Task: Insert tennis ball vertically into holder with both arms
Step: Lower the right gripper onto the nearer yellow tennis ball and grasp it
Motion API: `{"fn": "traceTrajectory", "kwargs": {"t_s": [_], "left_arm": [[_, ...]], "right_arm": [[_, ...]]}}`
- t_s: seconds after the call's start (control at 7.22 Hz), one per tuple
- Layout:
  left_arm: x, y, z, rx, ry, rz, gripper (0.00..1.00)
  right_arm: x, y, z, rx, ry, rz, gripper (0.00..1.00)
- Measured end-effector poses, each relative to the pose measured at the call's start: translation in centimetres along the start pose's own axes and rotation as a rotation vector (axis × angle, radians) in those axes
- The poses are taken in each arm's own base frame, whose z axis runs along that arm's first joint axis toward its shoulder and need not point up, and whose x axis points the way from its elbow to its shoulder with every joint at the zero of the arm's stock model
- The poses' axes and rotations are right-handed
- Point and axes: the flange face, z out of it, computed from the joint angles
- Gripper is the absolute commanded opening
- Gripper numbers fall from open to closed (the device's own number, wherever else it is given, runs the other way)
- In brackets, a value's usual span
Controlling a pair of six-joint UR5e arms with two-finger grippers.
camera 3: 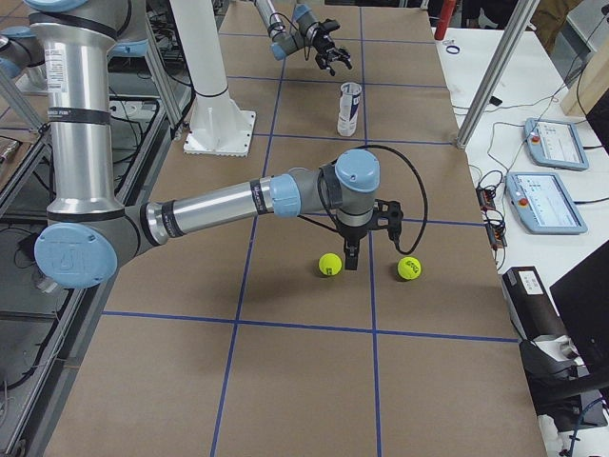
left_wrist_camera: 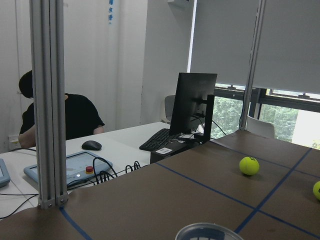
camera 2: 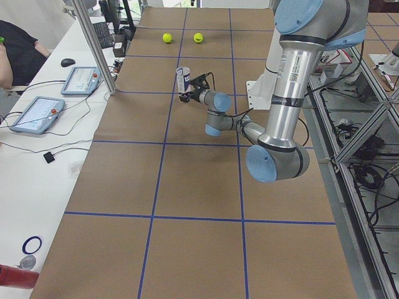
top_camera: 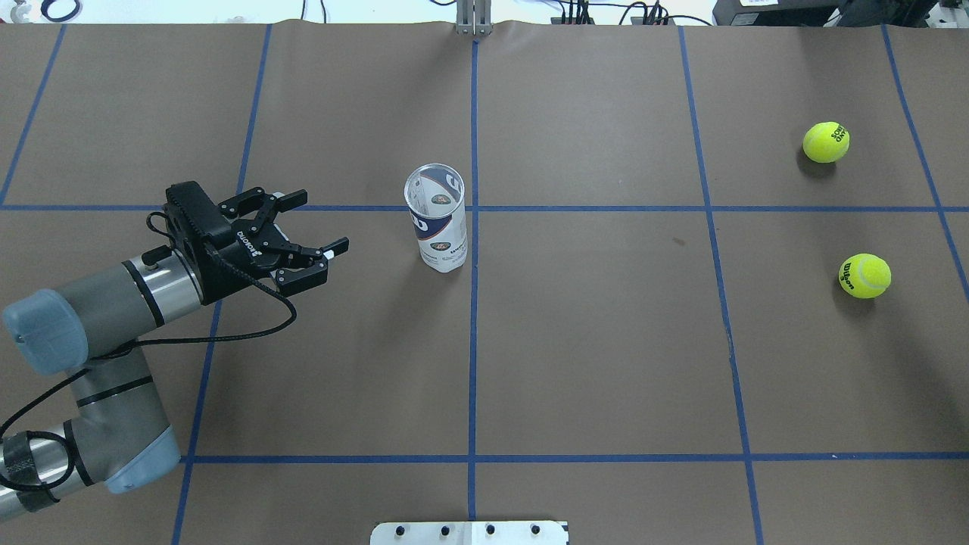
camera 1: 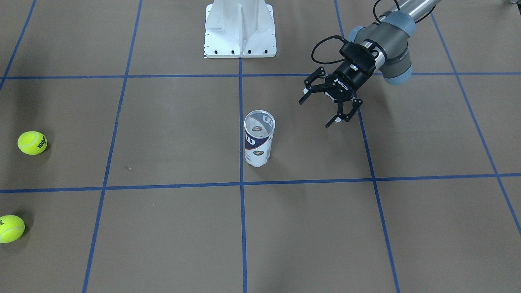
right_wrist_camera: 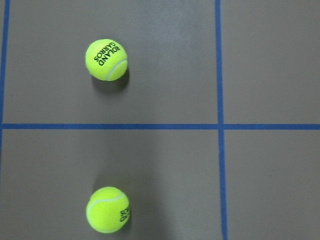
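Clear holder (top_camera: 437,227) upright on surface (top_camera: 606,341), mouth up; left tool (top_camera: 322,227), spread wide, near but apart; right tool (camera 3: 350,259) open.

White "ROBOTIQ" lettering stands on the left claw (camera 1: 315,113), a white "W" logo on the holder (camera 1: 259,142), black "Wilson" on the tennis ball nearer the robot (camera 1: 32,143), and "ROLAND GARROS" on the upper ball (right_wrist_camera: 106,60) in the right wrist view.
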Motion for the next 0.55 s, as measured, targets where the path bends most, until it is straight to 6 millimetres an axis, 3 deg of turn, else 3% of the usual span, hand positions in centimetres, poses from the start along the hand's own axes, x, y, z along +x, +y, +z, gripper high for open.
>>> {"fn": "traceTrajectory", "kwargs": {"t_s": [0.14,0.55], "left_arm": [[0.1,0.1,0.1,-0.002,0.000,0.000,0.99],[-0.1,0.6,0.4,-0.013,-0.003,0.001,0.99]], "right_arm": [[-1.8,1.1,2.4,-0.018,-0.010,-0.005,1.00],[-3.0,4.7,8.6,-0.041,0.009,-0.064,1.00]]}}
